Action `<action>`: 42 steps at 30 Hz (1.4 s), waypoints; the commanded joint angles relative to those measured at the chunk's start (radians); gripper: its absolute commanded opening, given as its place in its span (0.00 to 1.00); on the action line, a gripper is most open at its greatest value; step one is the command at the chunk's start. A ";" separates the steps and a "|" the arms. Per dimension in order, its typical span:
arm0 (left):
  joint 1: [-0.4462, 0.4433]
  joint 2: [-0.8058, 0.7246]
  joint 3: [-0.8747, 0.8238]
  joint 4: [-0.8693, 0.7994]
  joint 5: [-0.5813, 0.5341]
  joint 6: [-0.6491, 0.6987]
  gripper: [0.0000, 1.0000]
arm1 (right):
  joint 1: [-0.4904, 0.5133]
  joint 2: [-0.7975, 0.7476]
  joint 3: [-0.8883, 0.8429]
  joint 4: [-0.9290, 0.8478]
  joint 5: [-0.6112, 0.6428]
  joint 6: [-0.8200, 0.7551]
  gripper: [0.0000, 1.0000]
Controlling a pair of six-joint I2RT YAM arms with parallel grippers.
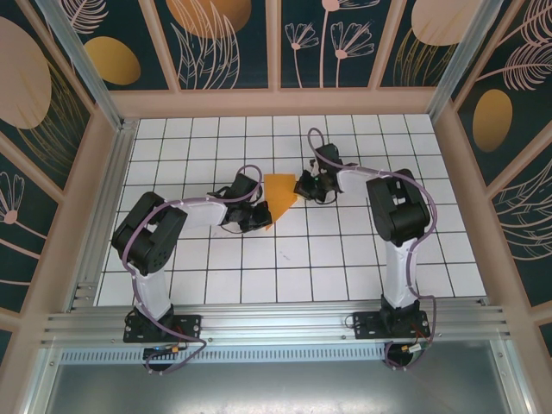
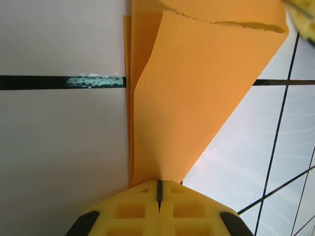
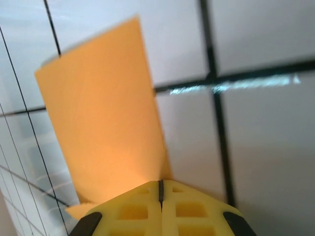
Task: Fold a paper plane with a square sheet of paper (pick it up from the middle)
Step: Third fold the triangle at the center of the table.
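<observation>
A small robot lab booth is shown; the left arm [image 1: 148,246] and the right arm [image 1: 395,211] are bolted to a metal rail [image 1: 276,321] at the near edge of a white table [image 1: 328,259] marked with black grid lines; purple cables [image 1: 250,170] are looped along each arm. The table is boxed in by walls [image 1: 345,43] painted dark blue with leaves, flowers and dull orange ovals [image 1: 112,60], and the walls are held in pale wooden frames [image 1: 276,102]; shiny metal posts [image 1: 80,62] are set at the back corners; a grey metal sheet [image 1: 276,384] is laid below the rail.
</observation>
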 commanded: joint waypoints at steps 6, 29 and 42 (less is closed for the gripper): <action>0.002 0.076 -0.038 -0.194 -0.134 0.023 0.04 | -0.025 -0.115 0.025 -0.049 0.091 -0.071 0.00; 0.003 0.072 -0.042 -0.175 -0.135 0.012 0.02 | 0.205 -0.021 -0.121 -0.013 -0.010 0.016 0.00; 0.002 0.066 -0.057 -0.176 -0.136 0.018 0.02 | -0.045 -0.050 -0.120 0.058 0.070 -0.067 0.00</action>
